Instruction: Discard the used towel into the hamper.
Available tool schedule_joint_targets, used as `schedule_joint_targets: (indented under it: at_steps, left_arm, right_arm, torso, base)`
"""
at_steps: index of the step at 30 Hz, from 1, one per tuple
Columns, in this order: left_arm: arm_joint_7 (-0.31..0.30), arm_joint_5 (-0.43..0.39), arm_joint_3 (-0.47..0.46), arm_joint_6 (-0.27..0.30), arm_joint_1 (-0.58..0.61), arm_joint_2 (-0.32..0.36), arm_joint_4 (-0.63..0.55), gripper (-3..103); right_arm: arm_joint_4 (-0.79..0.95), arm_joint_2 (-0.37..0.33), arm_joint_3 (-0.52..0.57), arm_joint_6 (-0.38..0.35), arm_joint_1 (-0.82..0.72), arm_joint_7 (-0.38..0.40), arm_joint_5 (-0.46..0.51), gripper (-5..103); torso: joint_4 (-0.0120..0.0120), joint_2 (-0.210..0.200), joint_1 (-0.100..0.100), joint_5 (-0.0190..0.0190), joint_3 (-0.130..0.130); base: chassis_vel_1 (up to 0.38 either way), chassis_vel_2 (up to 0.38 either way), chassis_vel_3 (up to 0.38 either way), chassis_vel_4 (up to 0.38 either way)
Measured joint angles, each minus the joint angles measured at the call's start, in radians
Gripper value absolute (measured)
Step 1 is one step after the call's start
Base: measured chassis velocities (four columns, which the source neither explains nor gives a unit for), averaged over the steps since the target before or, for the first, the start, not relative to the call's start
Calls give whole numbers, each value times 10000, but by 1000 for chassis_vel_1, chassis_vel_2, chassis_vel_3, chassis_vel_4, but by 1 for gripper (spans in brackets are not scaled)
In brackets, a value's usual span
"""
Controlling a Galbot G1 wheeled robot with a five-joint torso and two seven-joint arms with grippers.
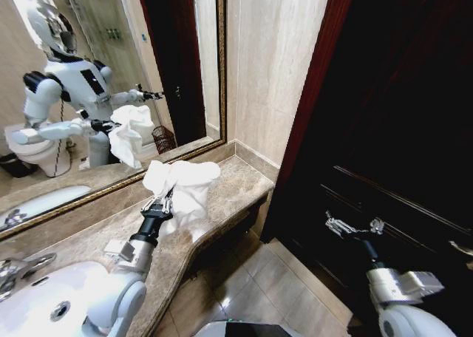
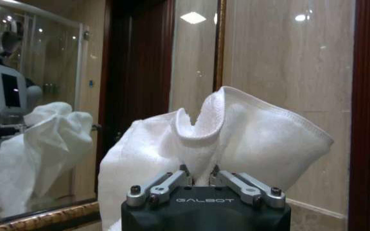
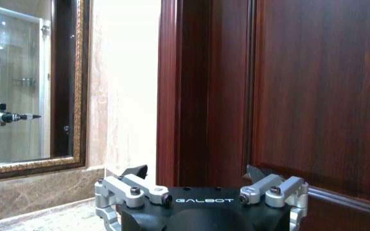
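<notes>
The white towel (image 1: pixel 185 188) hangs bunched and lifted above the brown marble counter (image 1: pixel 236 185), near the wall corner. My left gripper (image 1: pixel 160 202) is shut on its lower folds. In the left wrist view the towel (image 2: pixel 249 139) rises from between the closed fingers of that gripper (image 2: pixel 198 174). The hamper (image 1: pixel 163 138) appears as a small dark openwork basket reflected in the mirror, on the floor behind me. My right gripper (image 1: pixel 353 226) is held out in front of the dark wooden door, open and holding nothing. In the right wrist view that gripper (image 3: pixel 198 174) has its fingers spread wide.
A white sink (image 1: pixel 44 296) and chrome faucet (image 1: pixel 16 267) sit at the counter's near left. The gold-framed mirror (image 1: pixel 111 71) backs the counter. A dark wooden door (image 1: pixel 399 130) fills the right. Tiled floor (image 1: pixel 251 285) lies below the counter's curved edge.
</notes>
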Motion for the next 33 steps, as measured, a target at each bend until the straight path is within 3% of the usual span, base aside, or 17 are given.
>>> schedule_joint_targets:
  at_steps: [20, 33]
  left_arm:
    - [-28, 113, 371, -299, 245, -40, -87, 9]
    - [-18, 299, 503, -289, 217, -29, 0, 9]
  right_arm:
    - [-302, 211, 9, 1073, -502, 75, 159, 100]
    - [-275, 334, 11, 1197, -523, 167, 150, 100]
  torso:
    - [2, 1, -4, -1, -1]
    - [3, 0, 0, -1, 0]
  base:
    - [85, -78, -78, 81]
    - [67, -72, -64, 79]
